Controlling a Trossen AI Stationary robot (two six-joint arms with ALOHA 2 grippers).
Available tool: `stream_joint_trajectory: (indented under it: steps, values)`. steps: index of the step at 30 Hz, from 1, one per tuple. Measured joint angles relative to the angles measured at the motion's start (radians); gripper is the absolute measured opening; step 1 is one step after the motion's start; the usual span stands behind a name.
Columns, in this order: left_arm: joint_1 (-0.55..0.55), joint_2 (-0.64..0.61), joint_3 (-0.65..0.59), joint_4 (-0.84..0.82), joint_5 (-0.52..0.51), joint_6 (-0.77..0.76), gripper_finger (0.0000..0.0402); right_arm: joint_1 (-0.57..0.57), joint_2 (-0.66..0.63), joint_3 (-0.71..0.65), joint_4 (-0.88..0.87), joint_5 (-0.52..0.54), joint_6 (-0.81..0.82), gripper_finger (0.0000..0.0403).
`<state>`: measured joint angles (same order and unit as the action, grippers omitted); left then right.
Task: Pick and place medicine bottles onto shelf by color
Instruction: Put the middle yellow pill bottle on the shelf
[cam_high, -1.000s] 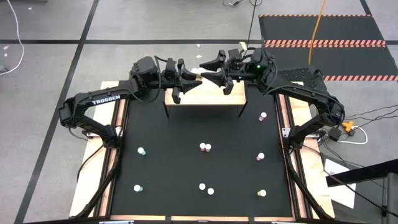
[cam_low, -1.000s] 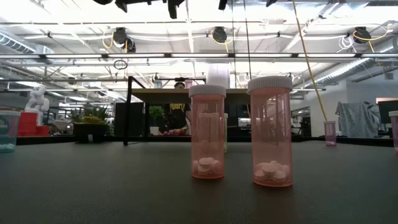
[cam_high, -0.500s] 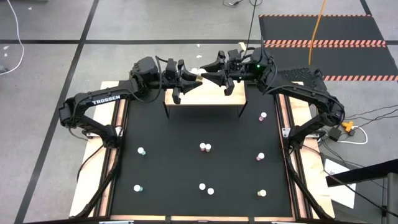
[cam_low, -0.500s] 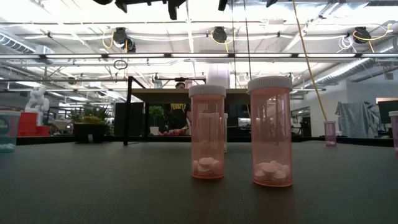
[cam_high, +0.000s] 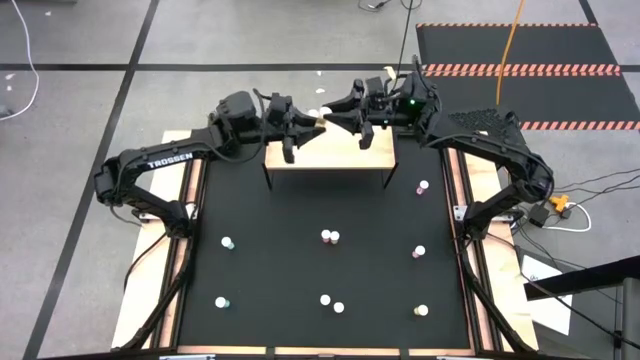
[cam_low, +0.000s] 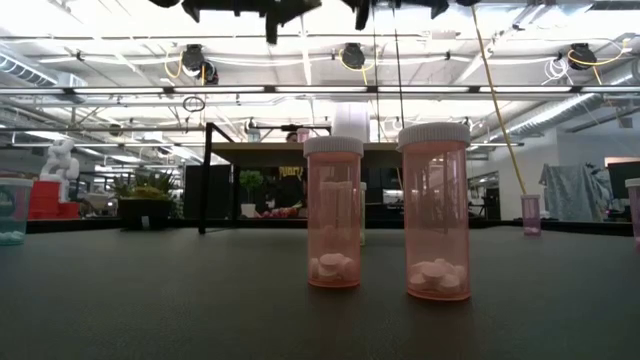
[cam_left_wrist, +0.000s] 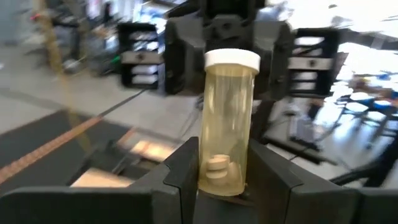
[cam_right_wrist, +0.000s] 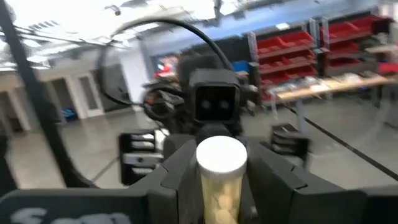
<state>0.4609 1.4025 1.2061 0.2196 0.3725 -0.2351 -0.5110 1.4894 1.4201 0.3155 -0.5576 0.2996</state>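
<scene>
Grippers meet above the shelf (cam_high: 330, 152): your left gripper (cam_high: 311, 122) and right gripper (cam_high: 331, 121) both clamp one yellow medicine bottle (cam_left_wrist: 228, 124), white-capped, pills at its base. "TROSSEN" reads on your left arm (cam_high: 170, 160). Other bottles stand on the black mat (cam_high: 270, 260) before the shelf.

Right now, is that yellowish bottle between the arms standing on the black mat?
No, the yellow bottle is up in the air, clamped low down by the left gripper, with the right gripper around it too.
</scene>
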Motion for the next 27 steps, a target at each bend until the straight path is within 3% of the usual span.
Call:
stream_joint_trajectory:
  steps: [9,17,22,27]
  values:
    - [0.030,-0.001,0.002,-0.142,-0.044,-0.056,0.0134,-0.051,0.004,-0.002,-0.067,0.014,-0.090,0.0117]
    - [0.036,-0.001,-0.002,-0.157,-0.086,-0.033,0.0253,-0.059,0.032,0.000,-0.027,0.012,-0.086,0.0117]
    - [0.041,-0.018,-0.004,-0.309,-0.087,0.010,0.0312,-0.115,0.024,0.005,-0.158,0.124,-0.183,0.0117]
    - [0.045,-0.065,-0.003,-0.504,-0.138,0.052,0.0336,-0.152,0.062,0.000,-0.275,0.201,-0.318,0.0117]
